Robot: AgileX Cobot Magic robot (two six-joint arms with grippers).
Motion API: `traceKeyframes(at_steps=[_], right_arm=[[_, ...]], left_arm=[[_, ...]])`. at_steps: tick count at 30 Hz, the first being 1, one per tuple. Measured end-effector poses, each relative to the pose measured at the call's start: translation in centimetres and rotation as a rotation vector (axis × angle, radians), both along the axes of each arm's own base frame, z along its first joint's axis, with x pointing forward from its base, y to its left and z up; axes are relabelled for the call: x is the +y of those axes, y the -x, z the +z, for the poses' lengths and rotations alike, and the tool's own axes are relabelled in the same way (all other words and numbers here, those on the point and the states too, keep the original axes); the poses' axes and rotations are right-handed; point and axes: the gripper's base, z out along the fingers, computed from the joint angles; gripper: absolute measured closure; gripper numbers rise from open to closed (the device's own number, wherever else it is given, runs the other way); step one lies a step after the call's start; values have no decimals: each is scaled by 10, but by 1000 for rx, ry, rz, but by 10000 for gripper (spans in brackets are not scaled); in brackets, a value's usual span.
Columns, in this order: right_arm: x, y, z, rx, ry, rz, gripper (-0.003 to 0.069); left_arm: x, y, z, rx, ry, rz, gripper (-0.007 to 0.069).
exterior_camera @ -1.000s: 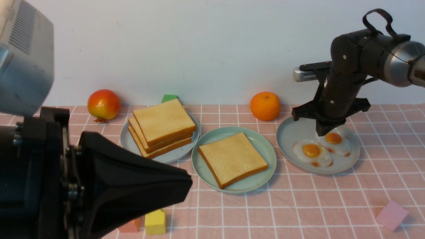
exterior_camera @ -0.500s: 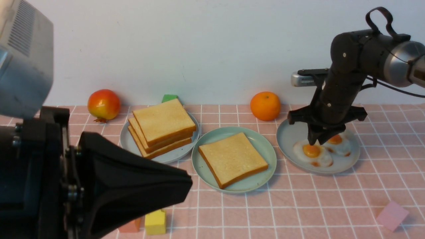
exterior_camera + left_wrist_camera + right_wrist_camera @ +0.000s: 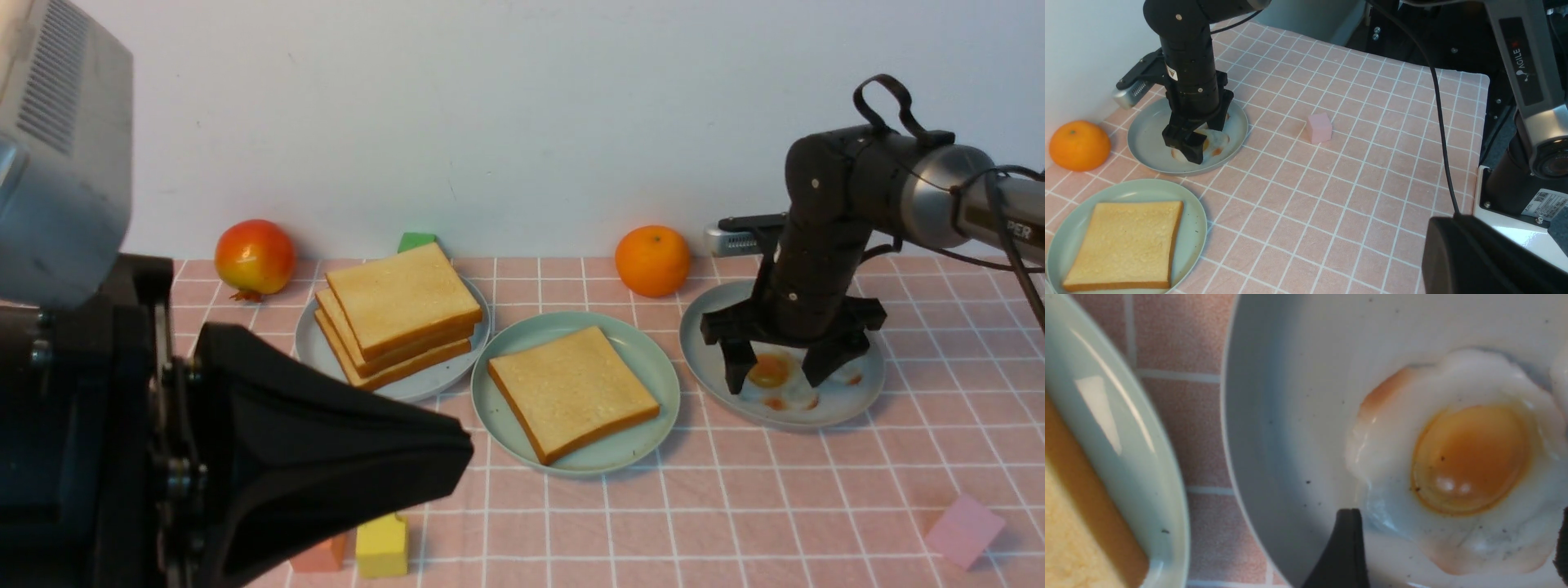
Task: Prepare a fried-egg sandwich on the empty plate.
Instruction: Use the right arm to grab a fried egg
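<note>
Straddling an egg (image 3: 771, 371) on the right grey-blue plate (image 3: 859, 394) with right fingers (image 3: 737, 369) spread wide; left fingers (image 3: 326, 425) pressed together, empty.

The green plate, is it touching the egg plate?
Apart. The right wrist view shows pink cloth between the green plate and the egg plate.

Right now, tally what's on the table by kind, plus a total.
Plates: 3, one mint, two grey-blue
Toast: 4, three stacked, one alone
Eggs: 2
Fruit: 2
Blocks: 4
Total: 15
</note>
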Motion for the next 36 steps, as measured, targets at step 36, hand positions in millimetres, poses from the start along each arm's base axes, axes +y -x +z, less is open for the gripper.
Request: traceKeyframes(at_steps=[36], right_arm=[[-7,3,-13,75,82,266,32]], left_arm=[[0,0,0,-2,2,2,593]])
